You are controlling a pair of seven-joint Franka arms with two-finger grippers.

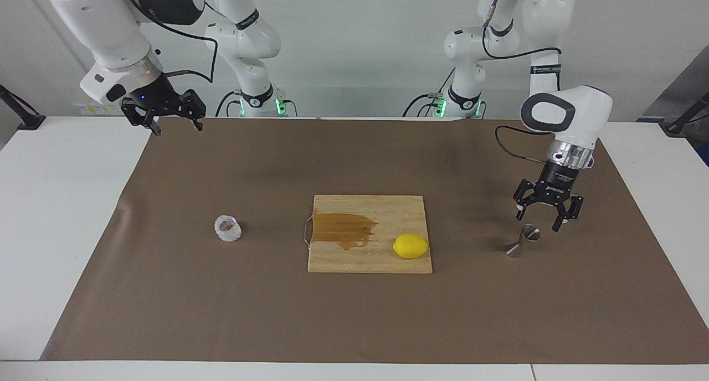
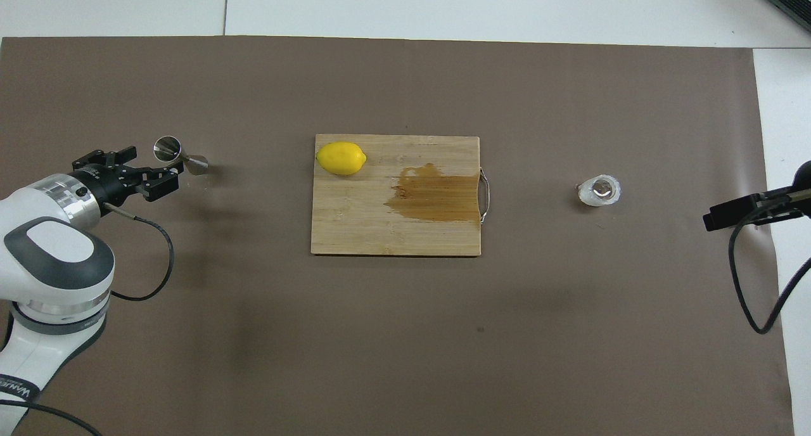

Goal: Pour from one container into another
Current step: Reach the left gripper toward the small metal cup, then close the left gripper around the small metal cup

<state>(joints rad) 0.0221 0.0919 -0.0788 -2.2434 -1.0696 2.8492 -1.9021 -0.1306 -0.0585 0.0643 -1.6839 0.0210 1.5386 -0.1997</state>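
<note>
The knobbly clear glass cup [image 1: 228, 228] stands on the brown mat toward the right arm's end; it also shows in the overhead view [image 2: 599, 191]. The steel jigger [image 1: 522, 242] stands on the mat toward the left arm's end, also in the overhead view [image 2: 180, 156]. My left gripper [image 1: 538, 220] is open and hangs just above the jigger's rim without touching it; the overhead view [image 2: 152, 168] shows it beside the jigger. My right gripper [image 1: 177, 129] is open and empty, raised over the mat's side edge, beyond the cup; only part of it shows in the overhead view [image 2: 728, 213].
A wooden cutting board [image 1: 370, 262] lies mid-table between cup and jigger, with a wet brown stain [image 1: 343, 230] and a lemon [image 1: 410, 246] on it. A metal handle [image 1: 306, 232] sticks out on the board's cup side. The brown mat [image 1: 354, 314] covers most of the table.
</note>
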